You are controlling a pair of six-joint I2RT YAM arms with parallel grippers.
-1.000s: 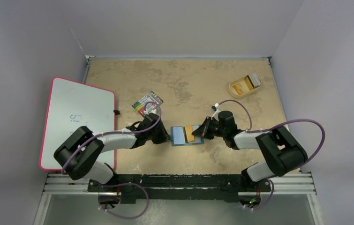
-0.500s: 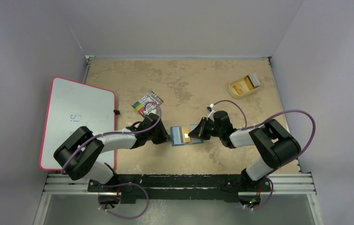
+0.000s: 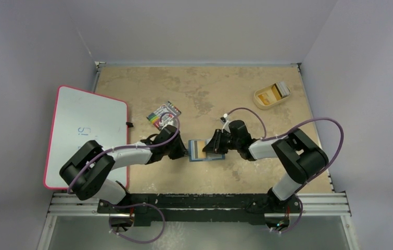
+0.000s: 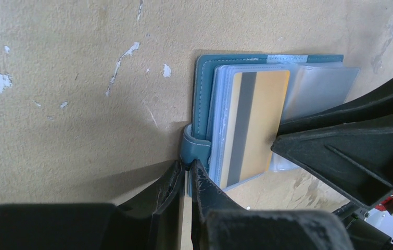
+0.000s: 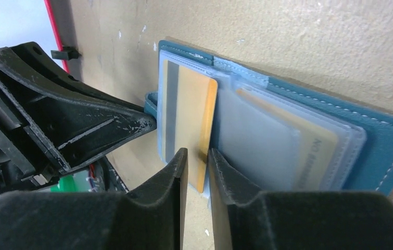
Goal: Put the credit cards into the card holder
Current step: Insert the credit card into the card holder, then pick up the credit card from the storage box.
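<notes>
Orange-yellow, dark-striped credit card (image 5: 189,125): slid leftward over last second, now lying across clear sleeves of open teal-blue bifold card holder (image 4: 203,83) on tan bench (image 4: 79,78); right claw (image 5: 197,169) just parted, released; left claw (image 4: 186,174) clenched on holder tab; insertion judged nearly complete

Card holder (image 4: 203,94) teal leather-look, stitched; sleeves (image 4: 319,88) clear glossy plastic; credit card (image 4: 259,120) smooth plastic; bench (image 4: 79,104) matt, rough, chipped.

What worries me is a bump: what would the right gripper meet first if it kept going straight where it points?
Probably the orange card: its near edge lies at the fingertips of the right gripper, on the open wallet. Past it stands the left gripper, pinching the wallet's strap.
</notes>
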